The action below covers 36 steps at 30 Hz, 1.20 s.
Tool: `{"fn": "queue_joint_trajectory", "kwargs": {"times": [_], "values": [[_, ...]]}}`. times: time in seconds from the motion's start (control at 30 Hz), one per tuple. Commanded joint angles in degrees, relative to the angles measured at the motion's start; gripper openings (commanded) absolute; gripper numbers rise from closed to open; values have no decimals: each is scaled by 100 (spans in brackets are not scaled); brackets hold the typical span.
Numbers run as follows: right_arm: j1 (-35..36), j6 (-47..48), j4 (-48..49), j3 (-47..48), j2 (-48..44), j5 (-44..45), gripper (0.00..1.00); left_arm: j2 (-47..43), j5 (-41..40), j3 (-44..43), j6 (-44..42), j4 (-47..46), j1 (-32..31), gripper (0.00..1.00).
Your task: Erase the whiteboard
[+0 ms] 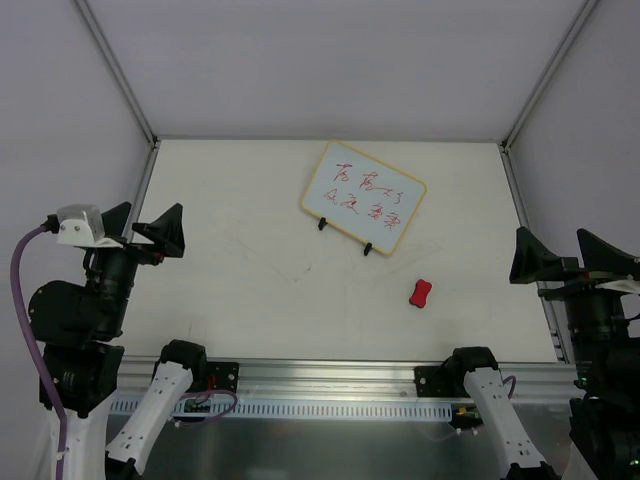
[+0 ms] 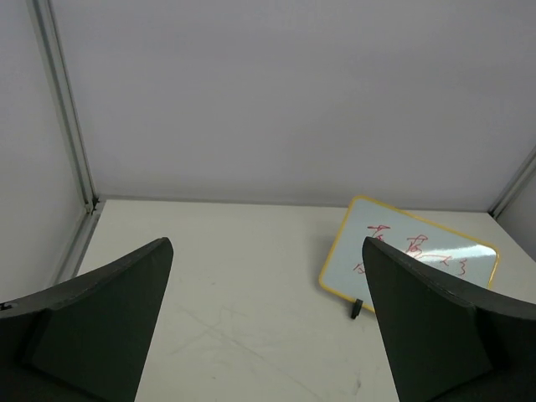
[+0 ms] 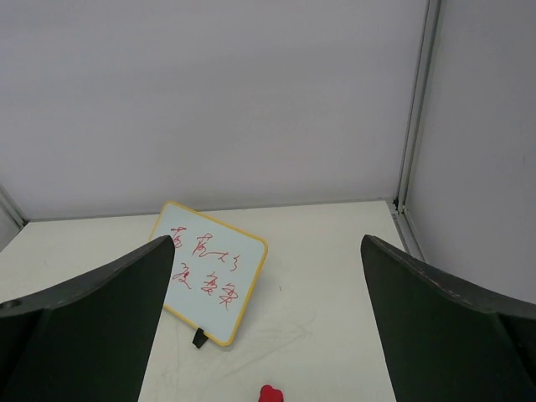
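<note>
The left tool [image 1: 146, 230] hangs over the left edge of the desk [image 1: 250, 290], released, its jaws wide apart and holding nothing. The right tool [image 1: 565, 262] is in the same state at the right edge, spread and empty. Between them, toward the far side of the desk and a little right of the middle, stands the whiteboard [image 1: 362, 196], leaning on two black clip feet [image 1: 322, 225], with red handwriting on it. A small red eraser block [image 1: 420, 293] lies near its front right corner, not touching it

table [image 1: 230, 290] — whiteboard [image 1: 362, 195] far right | red eraser [image 1: 420, 293] nearer
</note>
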<state>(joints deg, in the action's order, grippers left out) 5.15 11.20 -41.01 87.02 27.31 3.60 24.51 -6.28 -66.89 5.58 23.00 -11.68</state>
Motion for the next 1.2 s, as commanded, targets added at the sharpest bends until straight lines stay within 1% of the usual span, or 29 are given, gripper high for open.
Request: {"fn": "queue_joint_trajectory", "kwargs": {"times": [0.0, 0.17, 0.23, 0.27, 0.3, 0.37, 0.4, 0.47, 0.5, 0.57, 0.6, 0.67, 0.7, 0.77, 0.8, 0.83, 0.87, 0.9, 0.97, 1.0, 1.07, 1.1, 1.17], "values": [[30, -276, 120, -159, 73, -218, 99, 317, 241, 71, 144, -121, -53, 99], [21, -759, 111, -756, 99, -947, 99, 782, 741, 194, 320, -103, -54, 99], [30, -882, -3, -958, 143, -1080, 99, 1160, 996, 255, 382, -103, -62, 99], [30, -1057, -38, -1194, 169, -1072, 99, 1318, 1267, 291, 391, -103, -62, 99], [21, -1102, -47, -1327, 178, -1054, 99, 1676, 1427, 300, 356, -112, -54, 99], [21, -1251, 5, -1756, 161, -1167, 99, 2091, 1874, 308, 303, -129, -54, 99], [21, -1287, 101, -1898, 178, -1168, 99, 2545, 1990, 291, 303, -138, -71, 99], [21, -1331, 102, -2075, 248, -1080, 99, 3022, 2122, 212, 251, -208, -132, 99], [30, -1357, 102, -2249, 318, -1098, 99, 3503, 2227, 160, -2, -217, -202, 99], [30, -1375, 120, -2435, 380, -1176, 99, 3971, 2158, 28, -285, -314, -518, 99], [30, -1427, 172, -2645, 424, -1177, 99, 4426, 2097, -16, -356, -471, -606, 99], [30, -1577, 243, -2822, 451, -1290, 99, 4885, 2079, -148, -216, -691, -739, 99], [30, -1595, 304, -2979, 477, -1352, 99, 5357, 2079, -201, -103, -901, -791, 99], [30, -1621, 322, -3086, 503, -1397, 99, 5808, 1912, -367, -66, -1087, -1036, 99], [30, -1630, 313, -3121, 512, -1388, 99, 6245, 1833, -420, -49, -1175, -1125, 99], [30, -1639, 313, -3182, 512, -1379, 99, 6476, 1798, -482, -57, -1376, -1204, 99], [21, -1647, 322, -3209, 503, -1379, 99, 6696, 1745, -639, -75, -1456, -1335, 99], [21, -1665, 322, -3235, 486, -1370, 99, 7133, 1718, -745, -110, -1518, -1389, 99], [30, -1682, 313, -3332, 460, -1283, 99, 7575, 1675, -1104, -154, -1623, -1468, 99], [30, -1683, 313, -3358, 459, -1265, 99, 7960, 1657, -1220, -198, -1641, -1538, 97], [21, -1683, 313, -3393, 468, -1282, 99, 8296, 1674, -1535, -233, -1711, -1582, 94], [30, -1717, 313, -3411, 477, -1291, 99, 8550, 1674, -1616, -251, -1746, -1626, 90], [21, -1735, 313, -3438, 477, -1282, 99, 8745, 1674, -1782, -260, -1834, -1662, 86]]}}
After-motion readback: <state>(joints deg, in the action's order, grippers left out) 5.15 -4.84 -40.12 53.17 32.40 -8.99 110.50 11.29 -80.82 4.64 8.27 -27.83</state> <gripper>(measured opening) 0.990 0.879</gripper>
